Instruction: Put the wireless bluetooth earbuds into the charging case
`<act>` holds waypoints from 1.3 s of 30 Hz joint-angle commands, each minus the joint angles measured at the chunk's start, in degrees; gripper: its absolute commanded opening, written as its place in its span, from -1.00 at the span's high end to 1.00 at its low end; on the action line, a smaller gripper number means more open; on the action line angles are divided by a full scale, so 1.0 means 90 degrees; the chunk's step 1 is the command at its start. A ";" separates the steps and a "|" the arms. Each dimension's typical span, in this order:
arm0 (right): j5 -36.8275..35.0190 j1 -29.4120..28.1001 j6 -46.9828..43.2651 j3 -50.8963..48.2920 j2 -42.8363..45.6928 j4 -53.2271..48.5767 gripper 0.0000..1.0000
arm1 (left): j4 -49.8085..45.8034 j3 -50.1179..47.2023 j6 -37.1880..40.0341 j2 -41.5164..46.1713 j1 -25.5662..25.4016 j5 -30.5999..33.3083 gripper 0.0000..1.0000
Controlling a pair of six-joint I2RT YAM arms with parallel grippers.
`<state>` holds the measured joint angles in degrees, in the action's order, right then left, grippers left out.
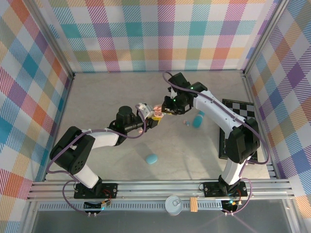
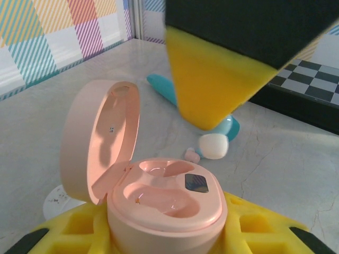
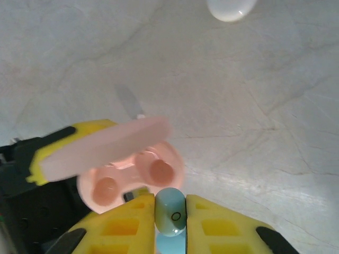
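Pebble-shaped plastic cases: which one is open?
The pink pebble-shaped case held in the left gripper, its lid hinged up; the teal pebble-shaped case on the table is shut.

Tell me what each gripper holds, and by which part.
The left gripper holds the open pink case by the sides of its lower half. The right gripper pinches a teal earbud by its sides, between the fingertips.

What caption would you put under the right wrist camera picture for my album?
Right tool pinches a small teal plastic earbud close to the open pink plastic charging case, both sockets empty.
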<state>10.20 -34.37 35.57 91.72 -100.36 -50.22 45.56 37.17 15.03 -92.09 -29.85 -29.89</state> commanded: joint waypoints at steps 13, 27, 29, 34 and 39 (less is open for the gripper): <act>-0.0488 0.0473 0.0199 -0.1692 -0.0161 0.0745 0.64 | 0.0650 -0.0761 -0.0224 0.0584 0.0835 0.0135 0.45; -0.0517 0.0489 0.0089 -0.1959 -0.0797 0.1072 0.31 | 0.0612 -0.0848 -0.0263 0.0838 0.1051 0.0069 0.45; -0.0643 0.0525 0.0030 -0.1945 -0.0596 0.1081 0.11 | 0.0613 -0.0847 -0.0274 0.0856 0.1051 0.0045 0.45; -0.0930 0.0913 -0.0152 -0.1937 -0.0358 0.1116 -0.04 | 0.0658 -0.0883 -0.0315 0.0958 0.1051 -0.0001 0.45; -0.0985 0.1316 -0.0409 -0.1487 -0.0666 0.1246 -0.08 | 0.0540 -0.0922 -0.0285 0.1074 0.1051 -0.0031 0.45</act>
<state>2.98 -24.18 34.13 75.22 -105.10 -39.83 49.28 29.69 12.86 -84.18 -20.91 -28.86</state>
